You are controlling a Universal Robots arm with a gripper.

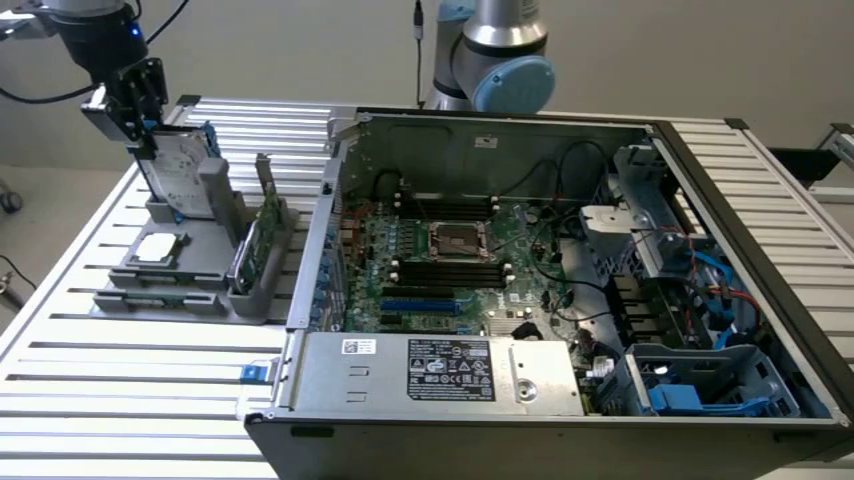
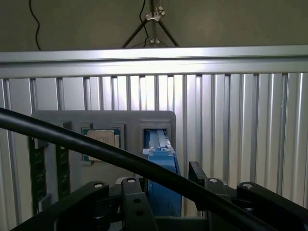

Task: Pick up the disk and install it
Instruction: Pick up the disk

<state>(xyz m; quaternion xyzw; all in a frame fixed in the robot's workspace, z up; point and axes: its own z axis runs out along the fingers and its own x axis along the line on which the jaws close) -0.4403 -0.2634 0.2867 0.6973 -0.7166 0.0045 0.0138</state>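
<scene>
Concerning the end effector [image 1: 144, 140]: hangs pointing down over the slatted tabletop [image 1: 94, 400], at the exterior view's left, and stands only partly open. Directly beneath it, the disk [image 1: 178, 172]: silver-grey metal in a blue frame, standing upright on its edge in a slot of the grey holder [image 1: 200, 275]. Reaches with its upper edge up to the end effector, between the two black fingers [image 2: 137, 207], one on each side. Impossible to tell whether touching these fingers or staying just apart from them. In the wrist view, close under the end effector, a black cable [image 2: 96, 149] crossing slantwise in front of the disk's blue frame. Lower than the end effector and nearer to the exterior camera than the disk, in the same holder: a small square chip [image 1: 158, 248], lying flat. Beside the disk, toward the exterior view's right, a thin green card [image 1: 251, 245], also standing on edge. Well apart from the end effector, further to the exterior view's right: the open computer case [image 1: 481, 140], resting on the same tabletop, with the arm [image 1: 501, 50] rising behind it.
</scene>
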